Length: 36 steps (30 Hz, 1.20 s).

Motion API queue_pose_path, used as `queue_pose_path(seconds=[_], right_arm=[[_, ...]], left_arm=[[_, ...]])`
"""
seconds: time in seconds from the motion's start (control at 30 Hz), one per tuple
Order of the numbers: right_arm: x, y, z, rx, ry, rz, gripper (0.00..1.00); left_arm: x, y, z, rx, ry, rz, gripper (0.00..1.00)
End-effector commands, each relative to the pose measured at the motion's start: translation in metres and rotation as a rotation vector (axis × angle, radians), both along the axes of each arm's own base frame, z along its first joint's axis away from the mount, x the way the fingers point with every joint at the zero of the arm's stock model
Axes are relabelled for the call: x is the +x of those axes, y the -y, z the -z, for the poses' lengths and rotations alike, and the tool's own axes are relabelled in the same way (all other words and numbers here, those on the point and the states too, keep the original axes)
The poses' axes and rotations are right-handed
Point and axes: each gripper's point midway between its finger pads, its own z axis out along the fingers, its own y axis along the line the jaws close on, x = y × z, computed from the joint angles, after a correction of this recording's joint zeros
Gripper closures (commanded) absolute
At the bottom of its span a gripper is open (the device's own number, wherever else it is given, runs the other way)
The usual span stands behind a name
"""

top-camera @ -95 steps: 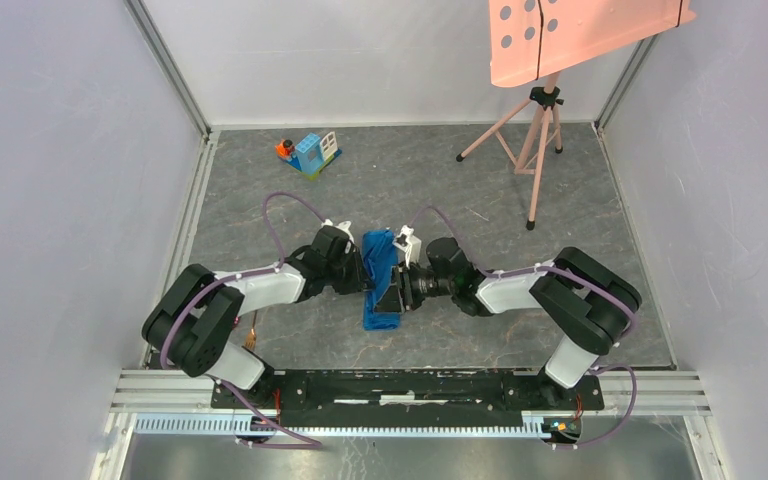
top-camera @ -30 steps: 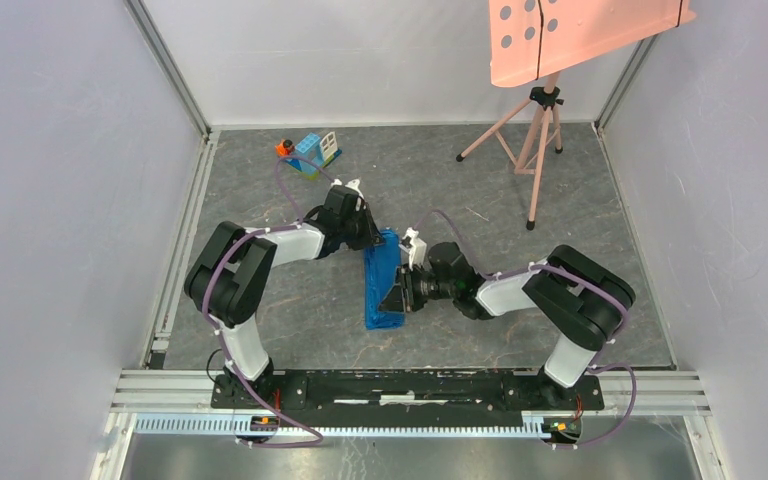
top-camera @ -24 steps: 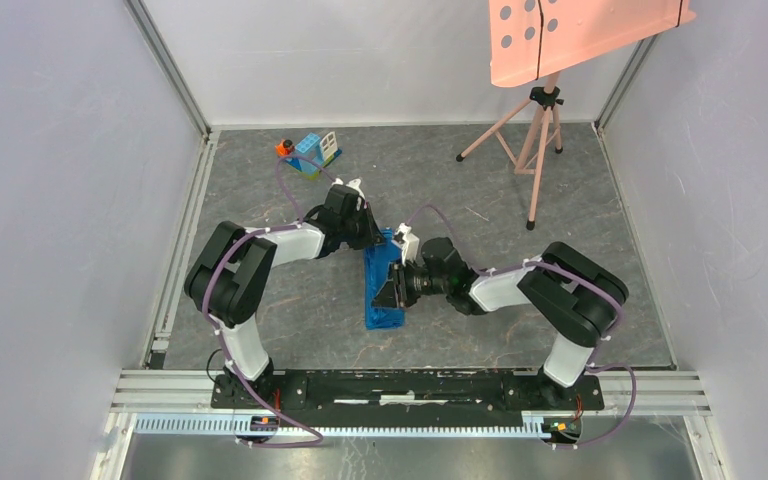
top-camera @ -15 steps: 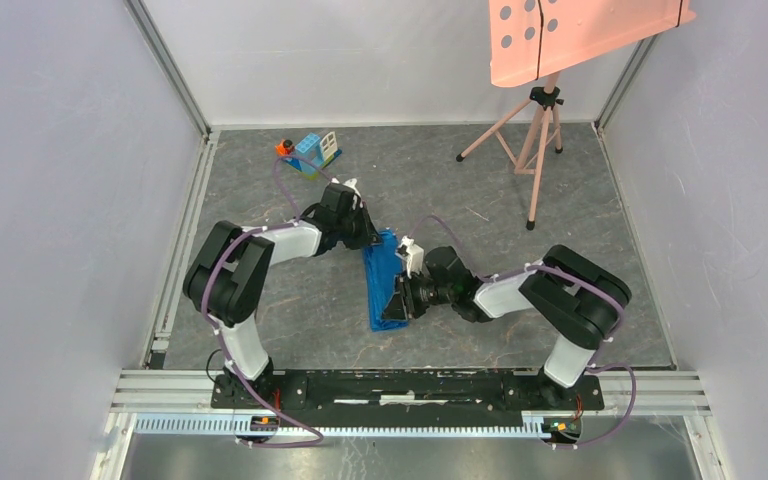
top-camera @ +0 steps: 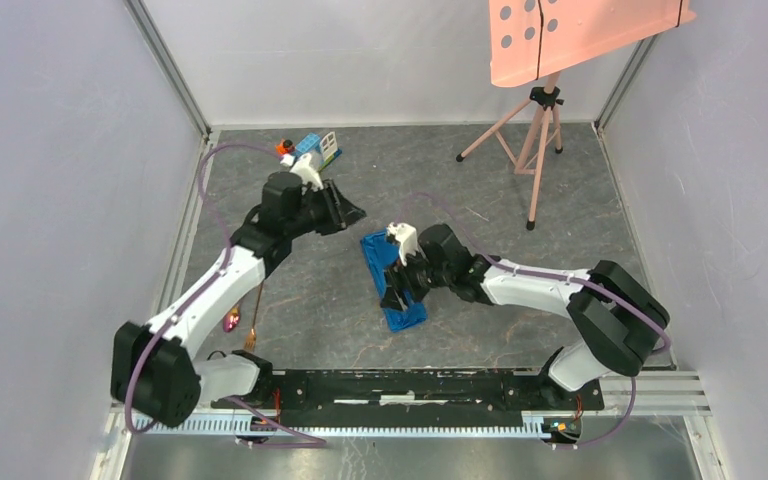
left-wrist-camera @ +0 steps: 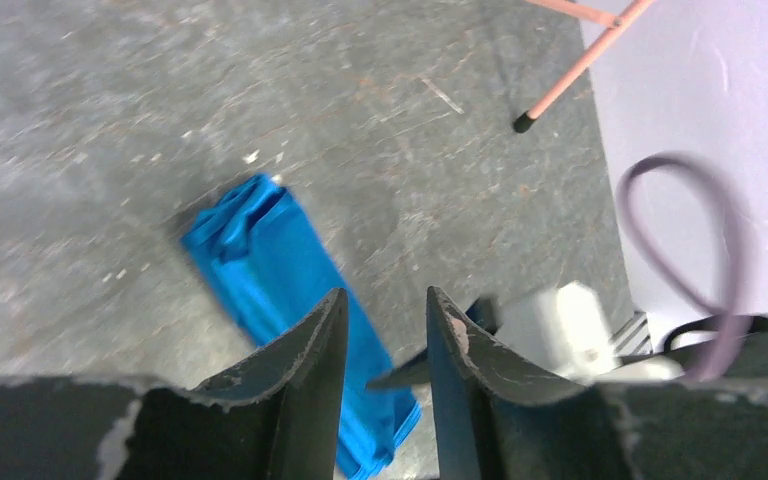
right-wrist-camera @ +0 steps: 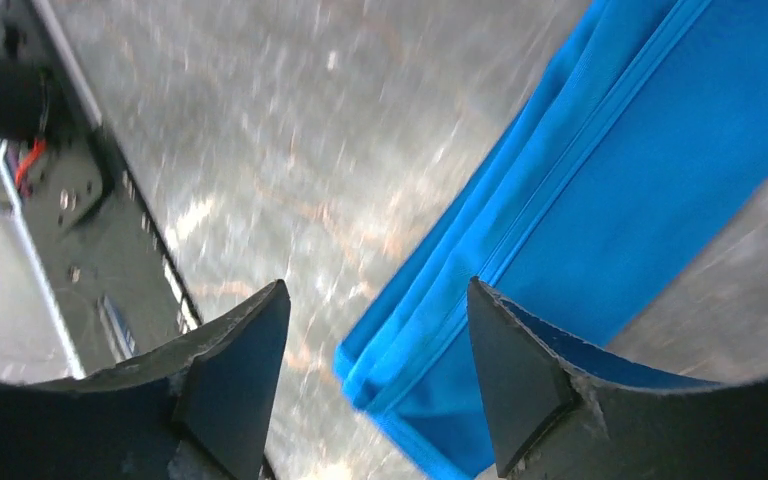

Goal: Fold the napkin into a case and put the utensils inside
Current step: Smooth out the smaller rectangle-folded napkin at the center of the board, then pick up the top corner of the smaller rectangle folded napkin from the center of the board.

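Note:
The napkin point(top-camera: 392, 283) lies on the grey table as a narrow folded blue strip, slanting from far left to near right. My right gripper point(top-camera: 398, 292) hovers over its near half, jaws open. In the right wrist view the strip's near end point(right-wrist-camera: 520, 250) sits below the gap of that gripper point(right-wrist-camera: 375, 300), and nothing is pinched. My left gripper point(top-camera: 346, 212) is raised to the far left of the napkin, open and empty. In the left wrist view the napkin point(left-wrist-camera: 275, 270) shows beyond that gripper point(left-wrist-camera: 385, 312). The utensils, a spoon point(top-camera: 232, 321) and a fork point(top-camera: 253, 333), lie near the left arm's base.
A small blue-and-white toy block house point(top-camera: 313, 152) stands at the far left. A pink tripod point(top-camera: 533, 150) under a pink board stands at the far right. White walls close in three sides. The metal rail point(top-camera: 410, 385) with both arm bases runs along the near edge.
Both grippers have opened and let go of the napkin. The left arm swung up and away to the far left. The napkin's near end has shifted right, so the strip now slants.

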Motion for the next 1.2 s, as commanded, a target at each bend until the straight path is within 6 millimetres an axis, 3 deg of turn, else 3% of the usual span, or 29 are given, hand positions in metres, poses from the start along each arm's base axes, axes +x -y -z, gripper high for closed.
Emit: queue_pose_path(seconds=[0.0, 0.2, 0.37, 0.63, 0.97, 1.17], right_arm=[[0.062, -0.016, -0.035, -0.039, 0.208, 0.110, 0.26], [0.125, -0.036, -0.038, -0.070, 0.251, 0.339, 0.19], [0.154, -0.050, -0.031, -0.091, 0.249, 0.430, 0.27], [0.163, -0.052, -0.009, -0.150, 0.230, 0.453, 0.36], [0.169, -0.050, 0.001, -0.208, 0.254, 0.488, 0.40], [0.168, -0.059, 0.001, -0.201, 0.257, 0.476, 0.43]], left_arm=[[-0.031, -0.031, 0.037, 0.040, -0.123, -0.048, 0.57], [-0.063, -0.047, 0.049, 0.025, -0.146, -0.092, 0.55], [-0.082, -0.056, 0.063, 0.014, -0.160, -0.116, 0.54], [-0.093, -0.063, 0.070, 0.029, -0.164, -0.129, 0.54], [-0.091, -0.060, 0.068, 0.009, -0.164, -0.125, 0.54], [-0.091, -0.058, 0.067, -0.001, -0.161, -0.124, 0.54]])
